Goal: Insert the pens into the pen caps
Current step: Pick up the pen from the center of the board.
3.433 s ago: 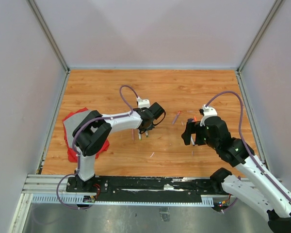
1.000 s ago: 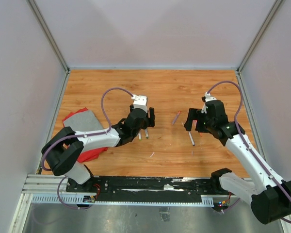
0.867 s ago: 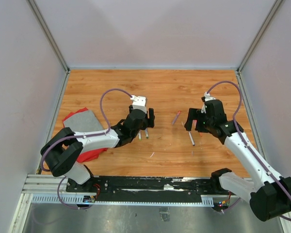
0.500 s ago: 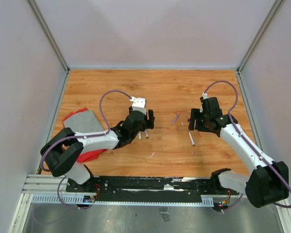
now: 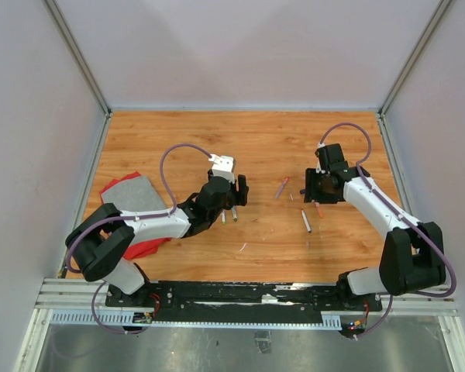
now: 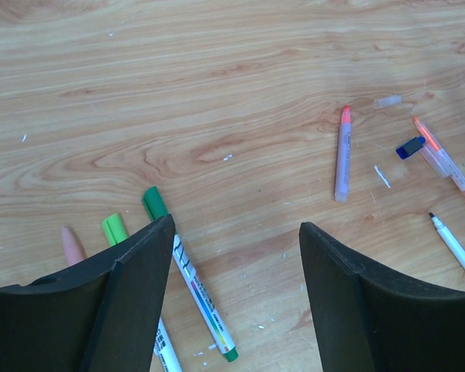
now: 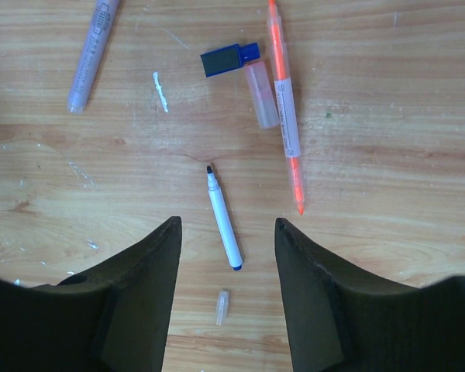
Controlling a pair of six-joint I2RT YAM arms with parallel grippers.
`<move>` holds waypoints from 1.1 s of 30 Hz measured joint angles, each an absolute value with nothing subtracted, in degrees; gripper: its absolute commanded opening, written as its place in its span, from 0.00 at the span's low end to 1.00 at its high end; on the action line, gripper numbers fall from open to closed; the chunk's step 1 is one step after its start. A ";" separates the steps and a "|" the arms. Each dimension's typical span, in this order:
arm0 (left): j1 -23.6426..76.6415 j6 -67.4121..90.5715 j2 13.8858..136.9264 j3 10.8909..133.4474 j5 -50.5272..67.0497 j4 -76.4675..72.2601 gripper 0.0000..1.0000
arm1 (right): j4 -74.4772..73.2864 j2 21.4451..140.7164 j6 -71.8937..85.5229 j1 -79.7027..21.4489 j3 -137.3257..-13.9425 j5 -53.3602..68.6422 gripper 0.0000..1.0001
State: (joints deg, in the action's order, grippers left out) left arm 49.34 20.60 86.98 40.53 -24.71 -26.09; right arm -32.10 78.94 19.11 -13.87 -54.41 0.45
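In the right wrist view my right gripper (image 7: 228,222) hangs open over a white pen (image 7: 224,218) with a black tip and blue end, which lies flat in line with the gap. Beyond it lie an orange pen (image 7: 285,116), a clear cap (image 7: 261,93), a blue cap (image 7: 226,59) and a purple pen (image 7: 93,54). Another small clear cap (image 7: 222,307) lies nearer. My left gripper (image 6: 236,225) is open and holds nothing. A green-capped pen (image 6: 187,279) runs under its left finger, beside a light-green-capped pen (image 6: 115,229).
A red and grey cloth (image 5: 120,203) lies at the table's left edge. From above, the left gripper (image 5: 236,195) and right gripper (image 5: 313,192) face each other across the purple pen (image 5: 282,187). Side walls close in the table.
The right arm has reached farther back over the orange and white pens, and its jaws have narrowed. The left arm has hardly moved in the last second.
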 measured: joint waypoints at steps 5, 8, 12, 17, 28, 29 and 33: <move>49.34 20.60 87.24 40.53 -24.47 -26.11 0.70 | -33.19 79.96 18.59 -13.19 -54.72 -0.30 0.47; 49.36 20.60 87.68 40.56 -24.32 -26.09 0.70 | -33.41 81.84 18.20 -12.16 -55.75 -1.06 0.44; 49.34 20.60 88.12 40.56 -24.32 -26.06 0.70 | -33.36 84.73 17.74 -10.98 -56.51 -2.04 0.41; 49.36 20.60 88.25 40.62 -24.29 -26.06 0.69 | -33.34 87.74 17.32 -10.07 -56.53 -2.11 0.37; 49.34 20.60 88.58 40.84 -24.27 -26.04 0.69 | -32.69 91.94 16.36 -8.62 -56.53 -1.72 0.32; 49.36 20.60 88.60 40.84 -24.27 -26.04 0.69 | -32.58 92.31 16.34 -8.56 -56.53 -1.69 0.32; 49.34 20.60 88.64 40.88 -24.27 -26.04 0.69 | -32.23 93.86 16.21 -8.47 -56.53 -1.65 0.31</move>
State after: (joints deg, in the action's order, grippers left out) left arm 49.34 20.60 88.64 40.88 -24.27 -26.04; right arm -32.23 93.86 16.21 -8.47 -56.53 -1.65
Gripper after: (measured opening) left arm 0.690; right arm 0.323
